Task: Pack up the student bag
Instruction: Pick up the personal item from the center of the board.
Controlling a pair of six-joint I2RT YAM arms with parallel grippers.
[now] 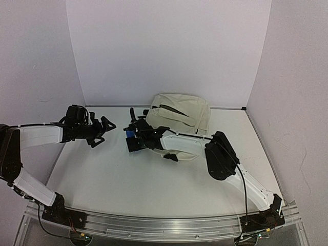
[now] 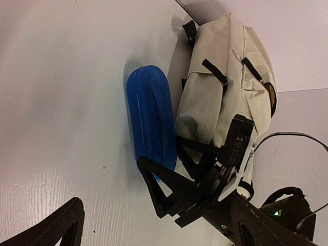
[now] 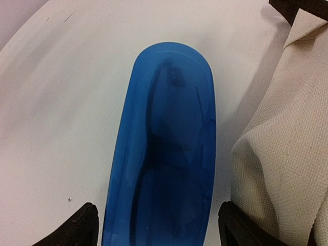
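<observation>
So starting at the left: the left gripper (image 1: 104, 131) hangs over the left part of the table (image 1: 128, 179) with its claw spread wide and nothing in it, pointing across toward the middle. It's well apart from everything, so it isn't the arm that counts here.

In the middle is the blue case (image 3: 164, 143), a long translucent oblong lying flat. The right gripper (image 3: 158, 225) is right on top of its near end, with the claw spread and one finger on each side of the narrow width. The case's long axis runs straight away from the claw, which looks like the right line-up for a pinch. A thin strip of table seems to show on both sides, so it's probably not squeezing yet.

Just right of the case is the student bag (image 1: 180, 113), slumped on its side at the back of the table, close to the rear wall. Its fabric flank runs alongside the case, just beside it. A dark zipper line shows on top, but how far it's open is hard to tell.

The tight spot is the right-hand finger, wedged between case and bag fabric, so it could snag. There's more bare table left of the case and in front, so lifting up and toward the front looks like the easy way out.
</observation>
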